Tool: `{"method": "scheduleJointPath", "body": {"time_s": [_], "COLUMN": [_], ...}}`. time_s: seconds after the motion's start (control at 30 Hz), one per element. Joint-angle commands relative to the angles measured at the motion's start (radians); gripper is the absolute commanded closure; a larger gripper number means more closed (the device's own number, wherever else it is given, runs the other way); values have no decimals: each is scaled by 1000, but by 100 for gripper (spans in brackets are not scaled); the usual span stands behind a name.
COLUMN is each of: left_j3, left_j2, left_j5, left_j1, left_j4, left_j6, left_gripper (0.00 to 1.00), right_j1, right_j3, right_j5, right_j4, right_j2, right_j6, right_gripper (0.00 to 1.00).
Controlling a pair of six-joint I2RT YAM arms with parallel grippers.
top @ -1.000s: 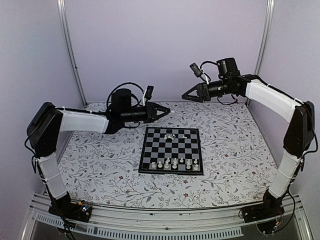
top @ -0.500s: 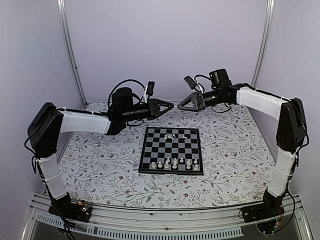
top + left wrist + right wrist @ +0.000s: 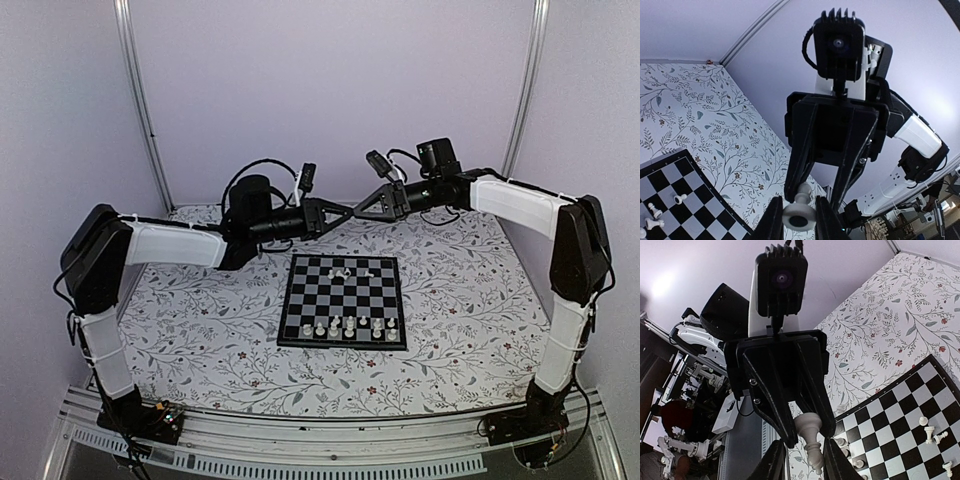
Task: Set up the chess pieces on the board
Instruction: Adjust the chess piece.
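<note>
Chess piece [image 3: 799, 212] midair, for handover.
Left end effector [image 3: 345, 212] grips it; head points right into right end effector [image 3: 362, 209], whose grip we cannot tell.

High rear overview, wrist cameras [image 3: 838, 44] close, facing each other, both glimpsing board [image 3: 890, 415]

A floral-patterned table [image 3: 200, 330] carries one thing directly on it — the board [image 3: 345, 298], flat, about midway between its left and right edges.
</note>
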Motion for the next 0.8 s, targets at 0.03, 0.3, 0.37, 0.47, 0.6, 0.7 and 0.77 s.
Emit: {"method": "scheduleJointPath", "body": {"time_s": [0.03, 0.3, 0.37, 0.47, 0.6, 0.7, 0.77], "left_j3": [35, 20, 9, 4, 69, 206, 283], "left_j2": [22, 7, -2, -31, -96, -122, -128], "left_j5": [16, 2, 1, 22, 28, -113, -247], "left_j1": [-18, -17, -10, 11, 39, 49, 58], "left_j4": [27, 25, 31, 14, -225, -587, -786], "left_j6": [-8, -1, 1, 14, 144, 334, 442], "left_gripper": [80, 70, 66, 63, 60, 59, 57], "right_j1": [3, 3, 3, 3, 5, 15, 31], "right_j3": [-16, -51, -60, -66, -42, -16, -6], "right_j5": [-32, -16, -7, 29, 159, 269, 340], "right_j4": [38, 52, 52, 37, -77, -200, -270], "right_j2": [5, -8, -18, -31, -58, -80, -103], "right_j6": [11, 5, -6, -27, -140, -294, -399], "right_gripper": [80, 97, 99, 100, 100, 100, 100]}}
